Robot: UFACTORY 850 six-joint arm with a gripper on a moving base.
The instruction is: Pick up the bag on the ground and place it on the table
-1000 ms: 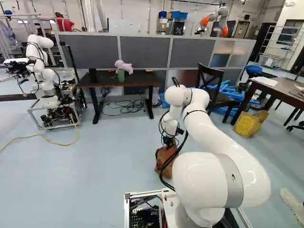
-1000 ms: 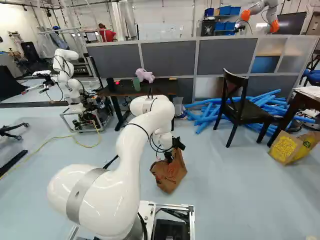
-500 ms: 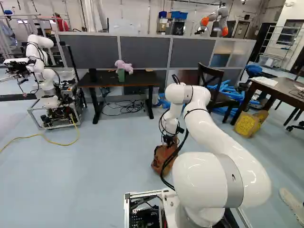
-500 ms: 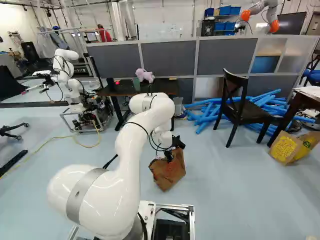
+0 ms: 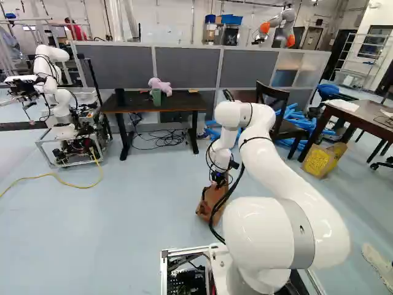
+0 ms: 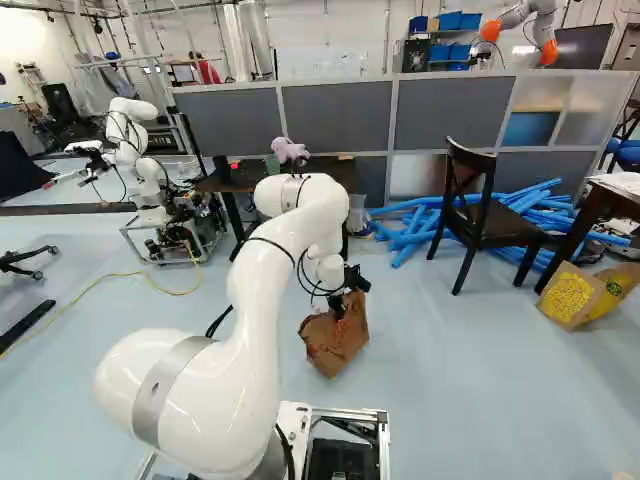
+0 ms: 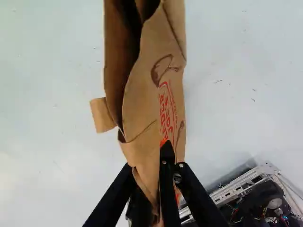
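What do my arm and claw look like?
Your arm is glossy white, with rounded joint housings and a broad grey band round the big lower one. Black cables loop along it. The claw is black, with small round screw heads.

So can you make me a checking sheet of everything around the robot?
Surface: pale floor, dark table ahead.
Job's things: brown paper bag, tilted; can't tell if it touches the floor.
Clutter: purple plush toy on that table; blue tubes around the chair.
Pincer: shut on the bag.
Cables: black tangle under the table; yellow cable on the floor.
Surroundings: another robot, grey partition.
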